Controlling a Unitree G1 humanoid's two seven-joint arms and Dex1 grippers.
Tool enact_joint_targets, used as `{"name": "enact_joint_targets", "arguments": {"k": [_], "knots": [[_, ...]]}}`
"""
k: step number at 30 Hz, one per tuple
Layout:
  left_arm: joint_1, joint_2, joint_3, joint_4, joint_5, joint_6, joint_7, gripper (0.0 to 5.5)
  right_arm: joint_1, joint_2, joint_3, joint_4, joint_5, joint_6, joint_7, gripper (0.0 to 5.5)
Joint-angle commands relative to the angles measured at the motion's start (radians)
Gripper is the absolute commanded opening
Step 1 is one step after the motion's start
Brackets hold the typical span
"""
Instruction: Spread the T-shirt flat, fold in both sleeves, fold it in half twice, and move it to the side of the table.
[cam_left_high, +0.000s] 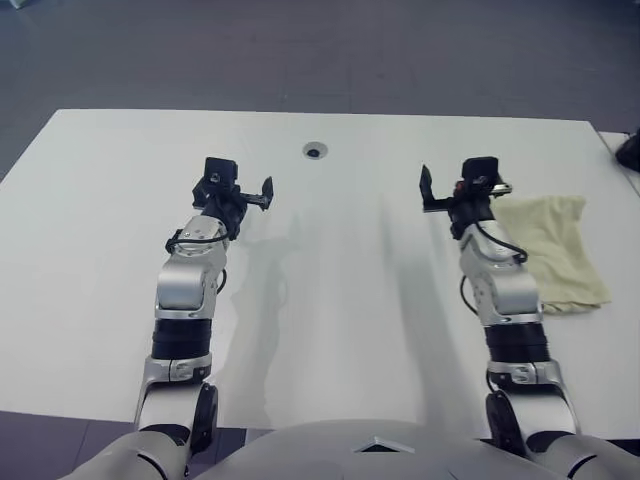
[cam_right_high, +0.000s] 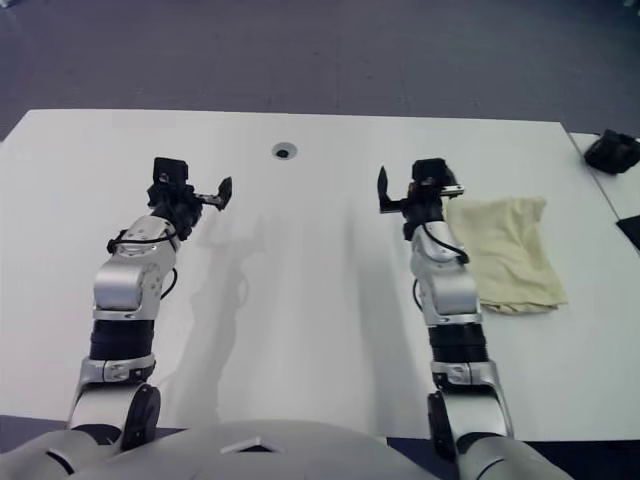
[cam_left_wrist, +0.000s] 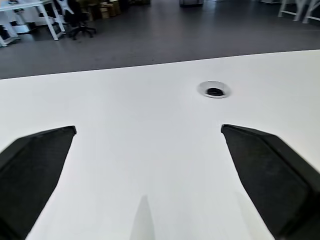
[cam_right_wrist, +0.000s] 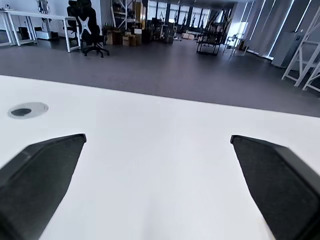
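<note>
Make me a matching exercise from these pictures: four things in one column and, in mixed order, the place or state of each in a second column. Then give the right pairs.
Things
1. T-shirt
2. left claw
3. right claw
4. cable hole

Places or states
A. open, close beside the T-shirt
B. round, in the table near its far edge
C. pale yellow, lying folded on the right side of the table
D. open, over bare table on the left side

Pairs: 1-C, 2-D, 3-A, 4-B
</note>
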Motion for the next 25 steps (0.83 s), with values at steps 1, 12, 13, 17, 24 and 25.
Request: {"name": "enact_joint_targets", "arguments": {"k": [1, 12, 13, 17, 24, 25], "knots": [[-0.047, -0.014, -0.022, 0.034, 0.004, -0.038, -0.018, 5.40, 0.018, -0.003, -0.031, 0.013, -0.036, -0.006, -0.007, 5.39], [-0.053, 0.004, -0.051, 0.047, 0.024, -0.049, -0.054, 5.40, 0.048, 0.020, -0.054, -0.009, -0.088, -0.002, -0.007, 5.39], [-0.055, 0.005, -0.053, 0.049, 0.026, -0.050, -0.055, 5.40, 0.049, 0.024, -0.056, -0.008, -0.090, -0.004, -0.007, 5.39], [-0.073, 0.008, -0.053, 0.072, 0.028, -0.062, -0.056, 5.40, 0.043, 0.037, -0.071, 0.003, -0.092, -0.012, -0.010, 5.39], [-0.085, 0.007, -0.045, 0.082, 0.031, -0.079, -0.042, 5.40, 0.015, 0.036, -0.073, 0.040, -0.105, -0.031, 0.013, 5.39], [-0.083, 0.006, -0.043, 0.082, 0.032, -0.082, -0.038, 5.40, 0.013, 0.035, -0.074, 0.044, -0.106, -0.034, 0.016, 5.39]]}}
